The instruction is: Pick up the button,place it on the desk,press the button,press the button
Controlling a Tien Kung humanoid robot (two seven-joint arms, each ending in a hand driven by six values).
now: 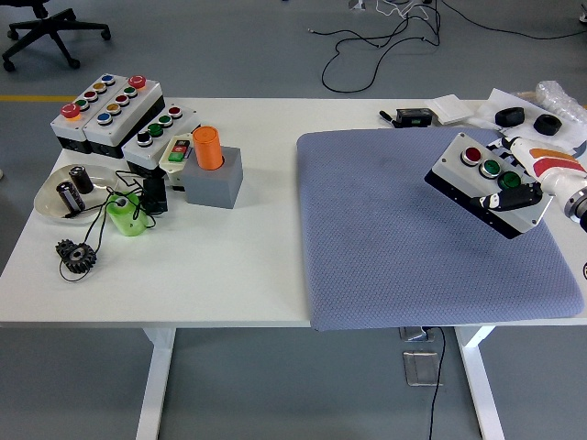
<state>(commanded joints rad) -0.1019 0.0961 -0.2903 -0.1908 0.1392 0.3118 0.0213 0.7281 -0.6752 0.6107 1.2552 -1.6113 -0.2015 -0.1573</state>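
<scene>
A white button box [477, 176] with a red and two green buttons is held tilted above the grey-blue mat [394, 229]. My right hand [525, 183] comes in from the right edge and is shut on the box's right end. The box's left end is lifted off the mat. My left hand is out of view.
At the left stand several button boxes [110, 112], a grey block with an orange cylinder [211, 151], a green cup [127, 215], a dish with batteries [69, 194] and a black gear [75, 254]. Small black items and papers [523, 119] lie at the back right.
</scene>
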